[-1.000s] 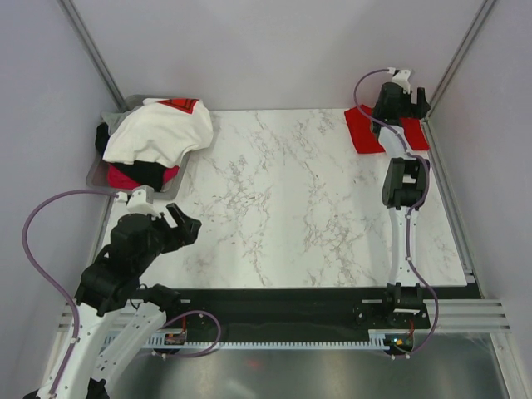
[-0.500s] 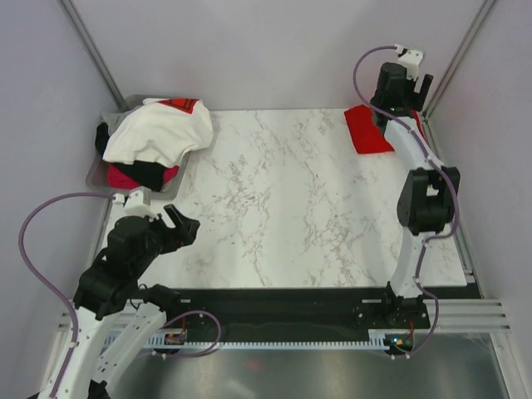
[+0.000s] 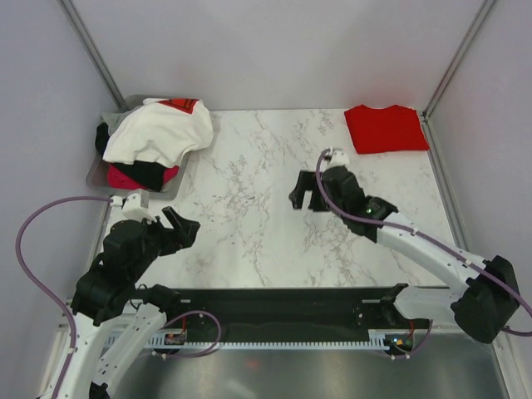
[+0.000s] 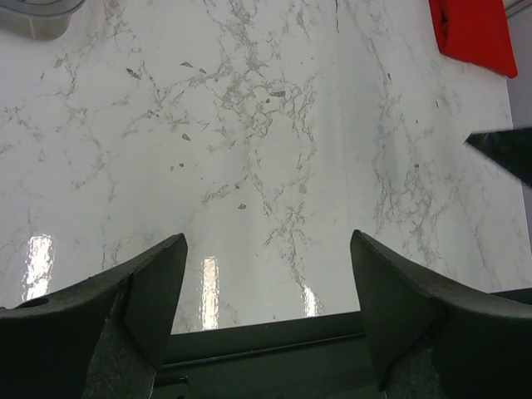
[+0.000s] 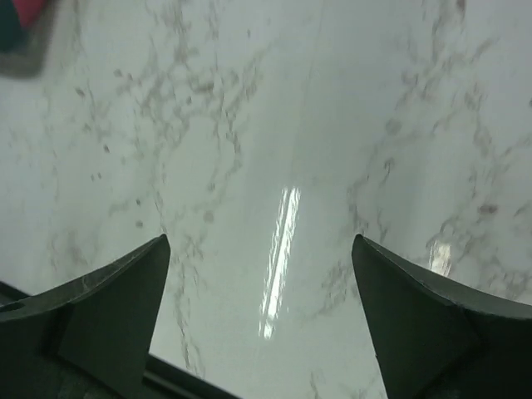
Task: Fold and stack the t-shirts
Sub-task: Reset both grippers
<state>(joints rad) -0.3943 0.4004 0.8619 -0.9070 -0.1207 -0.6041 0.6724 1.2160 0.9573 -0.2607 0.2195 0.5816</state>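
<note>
While your left gripper [image 3: 181,226] and right gripper [image 3: 302,196] hang spread and empty, with the red t-shirt [image 3: 386,129] folded at the far right corner, you risk snagging two shirts together from the tangled pile [image 3: 158,135] on the tray [image 3: 93,172].

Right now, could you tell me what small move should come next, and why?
Probably reach the open left claw toward the white t-shirt atop the pile: the red t-shirt lies folded, and the open right claw is farther off.
</note>
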